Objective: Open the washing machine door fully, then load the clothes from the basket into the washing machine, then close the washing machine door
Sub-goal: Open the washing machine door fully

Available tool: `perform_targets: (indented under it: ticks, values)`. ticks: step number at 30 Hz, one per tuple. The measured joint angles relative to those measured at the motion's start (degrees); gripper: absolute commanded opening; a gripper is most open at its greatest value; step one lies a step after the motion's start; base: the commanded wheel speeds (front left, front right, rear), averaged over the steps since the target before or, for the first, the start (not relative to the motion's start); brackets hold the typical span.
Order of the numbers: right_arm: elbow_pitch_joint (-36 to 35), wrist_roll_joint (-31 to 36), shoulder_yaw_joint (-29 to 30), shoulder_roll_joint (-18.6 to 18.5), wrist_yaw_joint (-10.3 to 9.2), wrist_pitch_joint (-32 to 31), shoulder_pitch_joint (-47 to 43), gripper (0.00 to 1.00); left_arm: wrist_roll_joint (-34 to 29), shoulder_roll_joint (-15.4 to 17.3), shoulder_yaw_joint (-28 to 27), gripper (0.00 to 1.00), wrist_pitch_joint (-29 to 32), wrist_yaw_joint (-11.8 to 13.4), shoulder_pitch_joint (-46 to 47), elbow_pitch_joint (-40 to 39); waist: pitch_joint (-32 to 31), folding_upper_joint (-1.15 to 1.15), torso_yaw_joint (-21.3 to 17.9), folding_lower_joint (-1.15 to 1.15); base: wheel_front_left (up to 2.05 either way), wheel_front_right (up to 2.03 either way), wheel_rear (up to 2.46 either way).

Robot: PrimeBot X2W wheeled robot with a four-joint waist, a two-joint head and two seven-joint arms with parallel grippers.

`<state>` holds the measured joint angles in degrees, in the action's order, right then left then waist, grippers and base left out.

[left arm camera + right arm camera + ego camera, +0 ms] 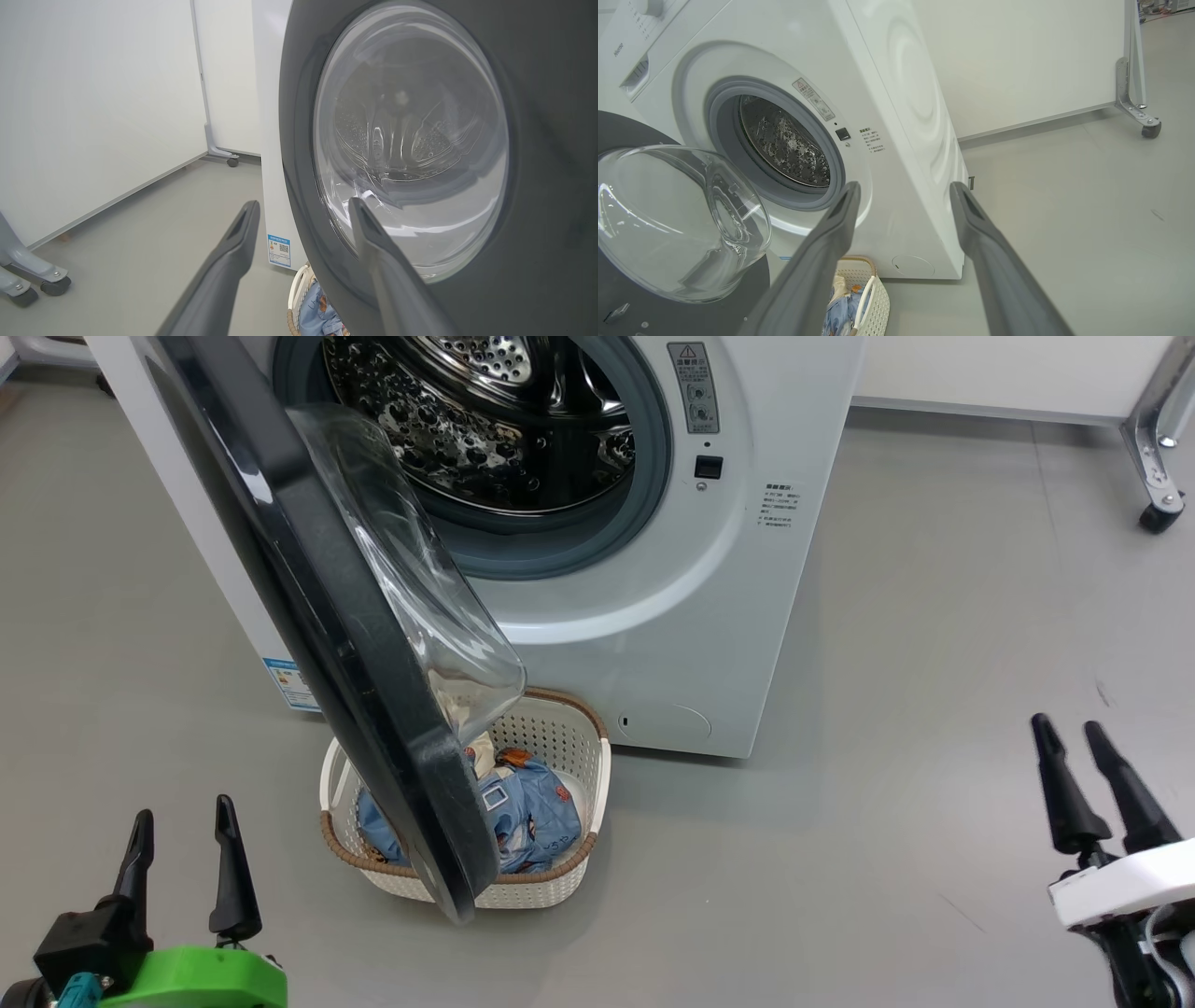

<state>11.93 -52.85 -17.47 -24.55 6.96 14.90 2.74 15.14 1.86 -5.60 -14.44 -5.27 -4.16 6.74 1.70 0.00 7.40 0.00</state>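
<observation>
Head view: a white washer (653, 616) stands on a grey floor (934, 663). Its door (373, 709) is partly open, swung out from the washer's left side, edge-on to the camera, with the clear glass bowl bulging back toward the opening. The steel drum (485, 420) shows bare metal inside a grey gasket (560, 546).

The basket (569, 747) sits on the floor just in front of the washer, below the door's lower edge, which crosses over it in this view. The clothes (532, 812) lie in the basket, blue printed fabric with a cream piece behind it.

The left gripper (184, 807) is in front of the washer, left of the basket and apart from the door, fingers spread and holding nothing. The right gripper (1065, 722) is well to the right of the washer, over bare floor, fingers also spread and empty.

Left wrist view: the door's dark outer face and glass stand ahead of the fingers. A blue label (289, 683) marks the washer's lower front.

Right wrist view: the open drum lies ahead, with the basket at the washer's foot.
</observation>
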Motion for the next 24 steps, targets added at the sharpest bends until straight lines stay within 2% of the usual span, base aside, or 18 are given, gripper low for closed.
perform_targets:
  ticks: [3, 9, 15, 24]
  values:
    - [-0.37, 4.98, 5.35, 0.88, -0.67, 0.0, -0.76, 1.0, 0.0, -0.01, -0.24, 1.0, 0.0, 0.0, -0.01, 0.01, 0.17, 0.0, -0.62, 0.0, 0.0, 0.0, 0.0]
    - [-1.76, 15.78, 11.22, 2.23, -3.55, 0.0, -5.01, 1.0, 0.0, 0.0, -0.94, 1.0, 0.0, 0.0, -0.47, 0.04, 0.37, 0.0, -1.68, 0.0, 0.0, 0.0, 0.0]
    - [-4.09, 22.14, 14.58, 6.56, -4.95, 0.0, -8.0, 1.0, -0.07, 0.0, -2.36, 1.0, 0.0, -0.01, -0.88, 0.02, 0.15, 0.0, -2.91, 0.0, 0.0, 0.0, 0.0]
    - [-6.36, 27.07, 17.34, 11.67, -4.48, 0.0, -10.56, 1.0, -0.65, 0.0, -3.42, 1.0, 0.0, -0.26, -2.05, 0.09, -0.4, 0.0, -5.16, 0.0, 0.0, 0.0, 0.0]
